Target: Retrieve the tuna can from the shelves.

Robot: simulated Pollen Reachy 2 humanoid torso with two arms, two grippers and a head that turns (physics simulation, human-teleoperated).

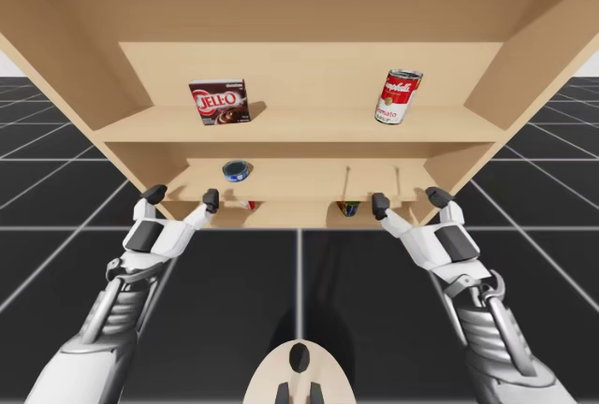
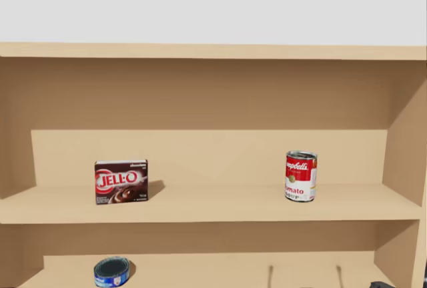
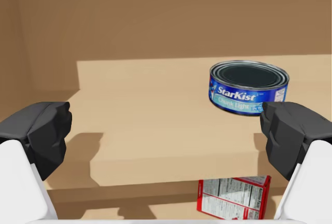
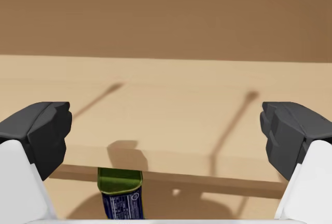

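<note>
The low blue tuna can (image 1: 237,171) (image 2: 112,271) stands on the middle shelf (image 1: 290,180), towards its left. In the left wrist view the tuna can (image 3: 249,86) is ahead of my left gripper (image 3: 166,136), just beyond one finger. My left gripper (image 1: 182,198) hangs open in front of the shelf edge, a little left of the can. My right gripper (image 1: 407,202) (image 4: 166,136) is open too, before the right part of the same shelf, with nothing between its fingers.
On the upper shelf (image 1: 299,126) stand a brown box (image 1: 220,102) (image 2: 121,181) at left and a red-and-white can (image 1: 400,95) (image 2: 301,176) at right. Under the middle shelf sit a red-and-white box (image 3: 234,197) and a green-topped blue tin (image 4: 121,193). Shelf side walls (image 1: 524,58) close both sides.
</note>
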